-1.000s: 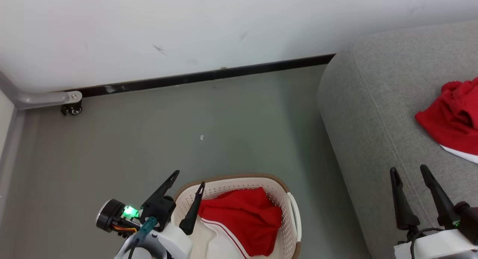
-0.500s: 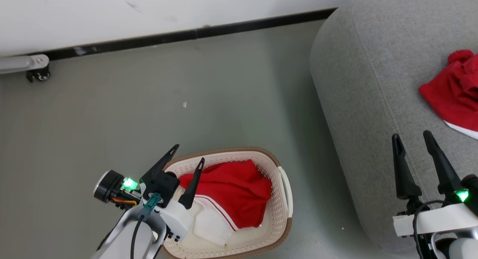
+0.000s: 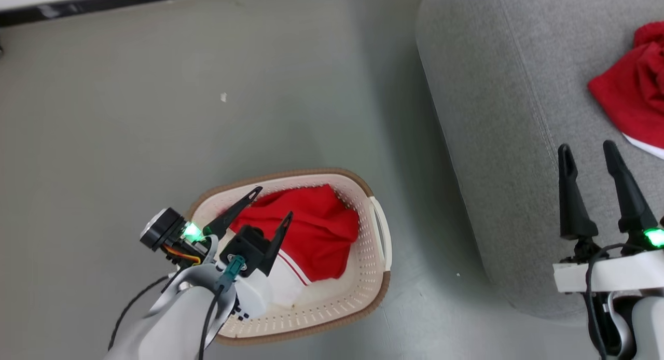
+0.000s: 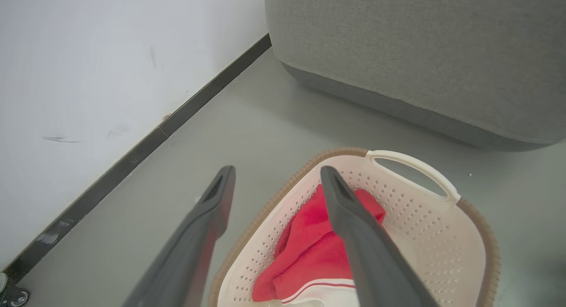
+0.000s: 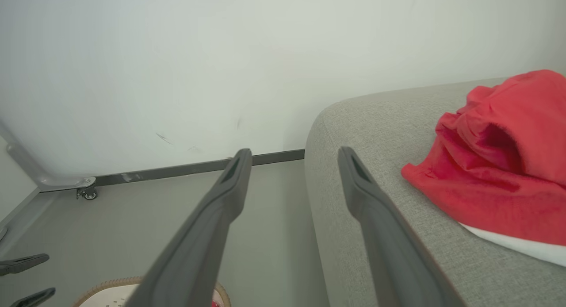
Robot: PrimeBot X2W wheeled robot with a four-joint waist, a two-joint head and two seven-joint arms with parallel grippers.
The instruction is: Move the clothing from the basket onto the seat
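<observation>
The cream basket (image 3: 374,290) with its brown rim stands on the grey floor, left of the seat (image 3: 493,116). In it lies red clothing (image 3: 321,235) with a white striped panel. My left gripper (image 3: 273,202) hovers open above the basket's far-left part, its fingers spread over the red fabric without touching it. In the left wrist view the left gripper (image 4: 277,170) points at the basket (image 4: 482,227) and its clothing (image 4: 309,245). Another red piece of clothing (image 3: 633,100) lies on the seat. My right gripper (image 3: 586,146) is open and empty above the seat's front edge; in the right wrist view it (image 5: 295,151) stands left of that piece (image 5: 499,165).
A white wall with a black baseboard (image 4: 132,152) runs behind the floor. A small white scrap (image 3: 223,97) lies on the floor. A metal frame foot with a caster (image 5: 86,193) stands by the wall at the left. Open floor separates basket and seat.
The head camera has tilted down, so the wall has slid out of the top. My left gripper has swung from the basket's left rim to above the red clothing. Both grippers stay open.
</observation>
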